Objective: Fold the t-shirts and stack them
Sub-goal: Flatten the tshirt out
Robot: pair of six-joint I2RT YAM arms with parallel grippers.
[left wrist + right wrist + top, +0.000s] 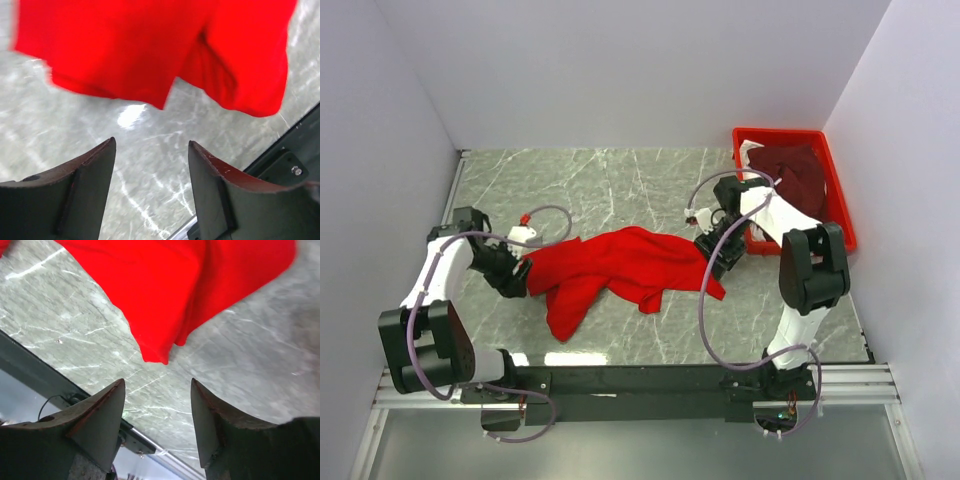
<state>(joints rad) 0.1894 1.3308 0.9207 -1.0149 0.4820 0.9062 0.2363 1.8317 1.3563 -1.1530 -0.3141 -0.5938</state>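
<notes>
Red t-shirt (620, 265) lies crumpled mid-table (620, 180) between both arms; maroon t-shirt (798, 172) sits in tray (842, 215) far right; left gripper (152, 145) fingers apart, empty; right gripper (157, 382) likewise.

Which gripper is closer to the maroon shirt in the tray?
Right. The right gripper is beside the tray holding the maroon shirt; the left gripper is beyond the red shirt.

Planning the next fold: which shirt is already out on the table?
The bright red shirt, lying crumpled on the table. The dark maroon shirt sits bunched in the red tray at the far right.
</notes>
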